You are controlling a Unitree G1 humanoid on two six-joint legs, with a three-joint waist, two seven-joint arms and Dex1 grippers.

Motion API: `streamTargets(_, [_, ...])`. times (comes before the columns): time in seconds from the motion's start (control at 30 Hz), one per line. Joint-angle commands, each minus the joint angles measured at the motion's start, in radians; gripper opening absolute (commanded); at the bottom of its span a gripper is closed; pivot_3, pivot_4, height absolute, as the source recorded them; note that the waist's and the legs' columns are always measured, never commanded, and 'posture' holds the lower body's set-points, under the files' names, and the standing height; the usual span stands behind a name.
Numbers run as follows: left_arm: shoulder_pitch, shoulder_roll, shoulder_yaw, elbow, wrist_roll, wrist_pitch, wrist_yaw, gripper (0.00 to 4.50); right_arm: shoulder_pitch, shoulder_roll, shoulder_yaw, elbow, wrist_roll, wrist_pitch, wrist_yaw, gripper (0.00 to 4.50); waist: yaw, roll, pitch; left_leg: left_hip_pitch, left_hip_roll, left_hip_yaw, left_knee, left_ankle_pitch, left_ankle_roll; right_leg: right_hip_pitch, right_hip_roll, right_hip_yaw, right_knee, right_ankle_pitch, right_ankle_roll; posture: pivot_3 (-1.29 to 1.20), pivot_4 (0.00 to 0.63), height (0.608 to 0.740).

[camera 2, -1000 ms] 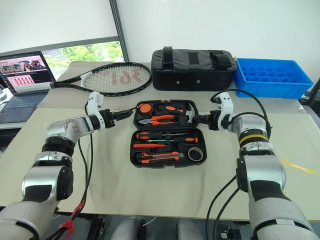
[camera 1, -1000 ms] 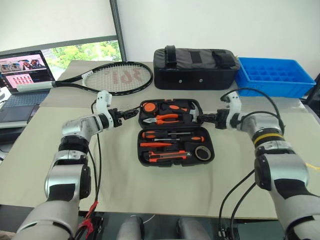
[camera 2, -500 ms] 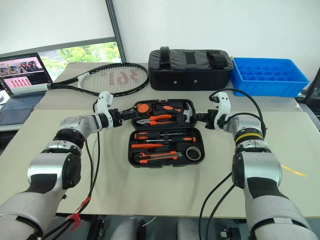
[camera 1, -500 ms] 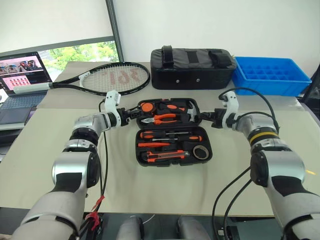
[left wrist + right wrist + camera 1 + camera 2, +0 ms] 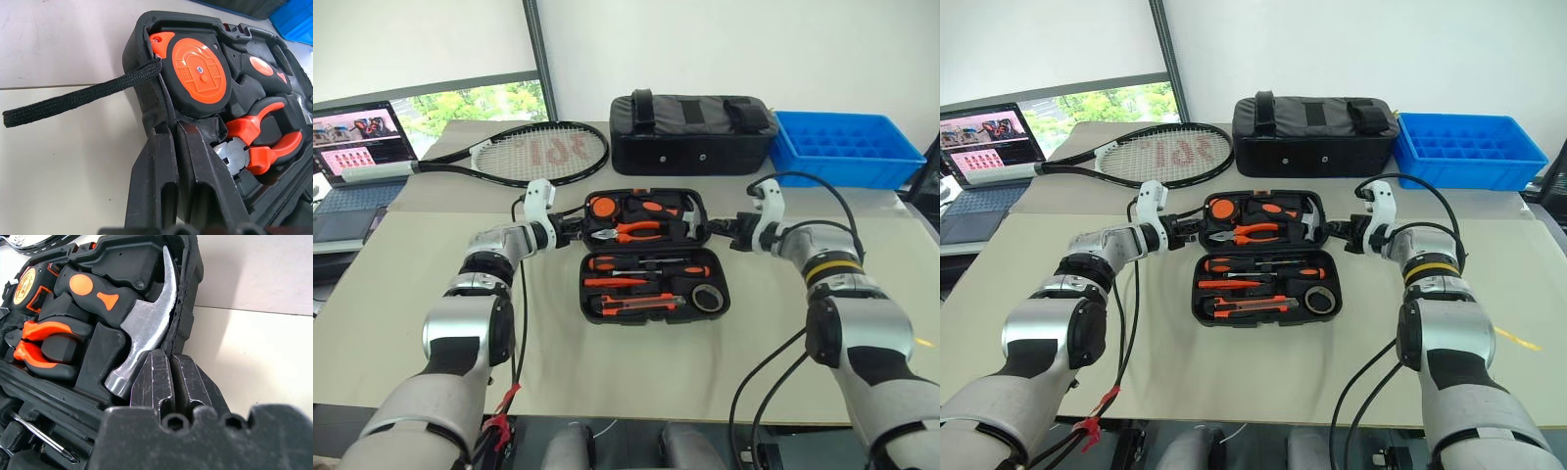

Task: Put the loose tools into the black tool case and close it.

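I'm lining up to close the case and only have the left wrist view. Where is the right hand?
Observer: The right hand is shut on the right rim of the case lid, beside the hammer head.
Operator: Is the lower half packed?
Observer: Its slots hold two screwdrivers, a knife and a tape roll.
Operator: Anything behind the lid?
Observer: A racket and a black bag lie farther back, apart from the case.
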Motion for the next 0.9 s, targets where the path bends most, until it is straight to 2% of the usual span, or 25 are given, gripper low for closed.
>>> streamTargets(0.03, [-0.019, -0.007, -0.011, -0.021, 0.028, -0.087, -0.049, 0.03, 0.008, -0.018, -0.040, -0.104, 0.036, -0.035, 0.024, 0.00, 0.000, 0.000, 0.000, 0.000, 0.000, 0.000, 0.000, 0.000, 0.000, 0.000, 0.000, 0.000, 0.000, 0.000, 0.000, 0.00, 0.150, 0.708])
streamTargets(0.3, [0.043, 0.020, -0.031, -0.129, 0.072, -0.333, -0.122, 0.03, 0.143, -0.015, -0.066, -0.363, 0.081, -0.090, 0.066, 0.00, 0.001, 0.000, 0.000, -0.002, 0.000, 0.000, -0.001, 0.002, -0.003, -0.001, 0.000, 0.000, 0.000, 0.000, 0.000, 0.00, 0.150, 0.708])
streamTargets(0.47, [0.187, 0.050, -0.086, -0.323, 0.117, -0.544, -0.188, 0.03, 0.297, -0.017, -0.044, -0.547, 0.080, -0.206, 0.116, 0.00, 0.000, 0.001, 0.000, -0.003, 0.001, 0.000, -0.002, 0.002, -0.004, -0.002, 0.000, 0.000, 0.001, 0.000, 0.000, 0.00, 0.150, 0.708])
streamTargets(0.53, [0.259, 0.068, -0.112, -0.408, 0.137, -0.636, -0.211, 0.03, 0.348, -0.018, -0.040, -0.600, 0.074, -0.279, 0.135, 0.00, 0.000, 0.001, 0.000, -0.003, 0.001, 0.000, -0.002, 0.003, -0.005, -0.001, 0.000, 0.000, 0.001, 0.001, 0.000, 0.00, 0.150, 0.708])
streamTargets(0.6, [0.322, 0.098, -0.153, -0.464, 0.195, -0.808, -0.204, 0.03, 0.385, -0.019, -0.040, -0.631, 0.066, -0.355, 0.145, 0.00, 0.001, 0.001, -0.001, -0.003, 0.001, 0.000, -0.002, 0.003, -0.005, -0.001, 0.000, 0.000, 0.001, 0.001, 0.000, 0.00, 0.150, 0.708])
streamTargets(0.8, [0.451, 0.184, -0.215, -0.501, 0.329, -1.165, -0.103, 0.03, 0.498, -0.051, 0.014, -0.663, -0.009, -0.742, 0.223, 0.00, 0.004, 0.001, -0.001, 0.002, 0.001, 0.002, -0.002, 0.002, -0.003, 0.002, -0.001, 0.002, -0.002, 0.001, 0.000, 0.00, 0.150, 0.708])
streamTargets(0.87, [0.504, 0.214, -0.231, -0.532, 0.291, -1.216, -0.171, 0.03, 0.535, -0.075, 0.032, -0.673, -0.021, -0.819, 0.261, 0.00, 0.002, 0.001, -0.001, 0.003, 0.001, 0.002, -0.001, 0.001, -0.002, 0.002, -0.001, 0.002, -0.002, 0.001, 0.000, 0.00, 0.150, 0.708])
streamTargets(0.9, [0.543, 0.239, -0.242, -0.559, 0.269, -1.273, -0.205, 0.35, 0.560, -0.100, 0.043, -0.681, -0.031, -0.856, 0.283, 0.36, 0.000, 0.002, -0.001, 0.004, 0.001, 0.003, -0.001, 0.001, -0.002, 0.002, -0.001, 0.002, -0.001, 0.001, 0.000, 0.00, 0.150, 0.708])
